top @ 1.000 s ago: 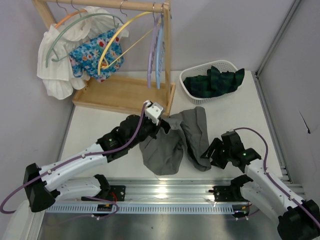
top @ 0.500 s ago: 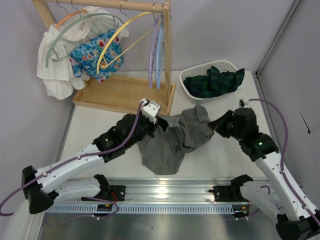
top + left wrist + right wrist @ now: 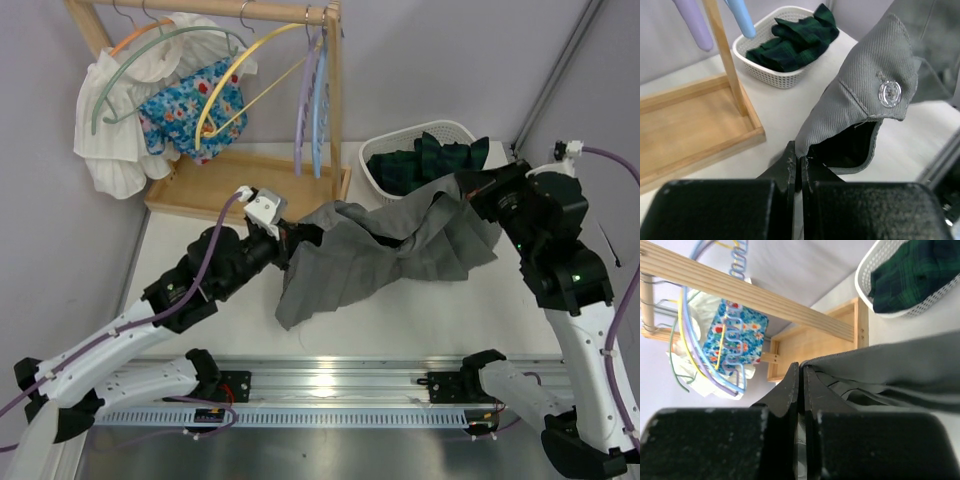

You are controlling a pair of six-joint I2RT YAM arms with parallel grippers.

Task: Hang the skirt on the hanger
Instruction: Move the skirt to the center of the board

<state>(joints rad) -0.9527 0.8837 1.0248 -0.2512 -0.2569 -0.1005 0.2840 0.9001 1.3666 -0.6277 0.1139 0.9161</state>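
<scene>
The grey skirt (image 3: pixel 380 250) hangs spread in the air between both grippers, its lower hem trailing on the table. My left gripper (image 3: pixel 293 238) is shut on one waistband corner (image 3: pixel 865 95), beside a clear button (image 3: pixel 889 93). My right gripper (image 3: pixel 455 193) is shut on the other end of the skirt (image 3: pixel 890 365), raised in front of the basket. On the wooden rack (image 3: pixel 330 100) an empty yellow hanger (image 3: pixel 240 75) hangs slanted. Purple and blue hangers (image 3: pixel 312 100) hang empty at the right end.
A white basket (image 3: pixel 385 185) holding dark green plaid cloth stands at the back right, just behind the skirt. A white garment (image 3: pixel 115 130) and a floral one (image 3: pixel 185 105) hang at the rack's left. The rack's wooden base (image 3: pixel 240 190) lies behind my left gripper.
My right gripper closed on the skirt and rose up and back toward the basket. The left gripper only rose a little, and the skirt went from a heap to stretched out.
</scene>
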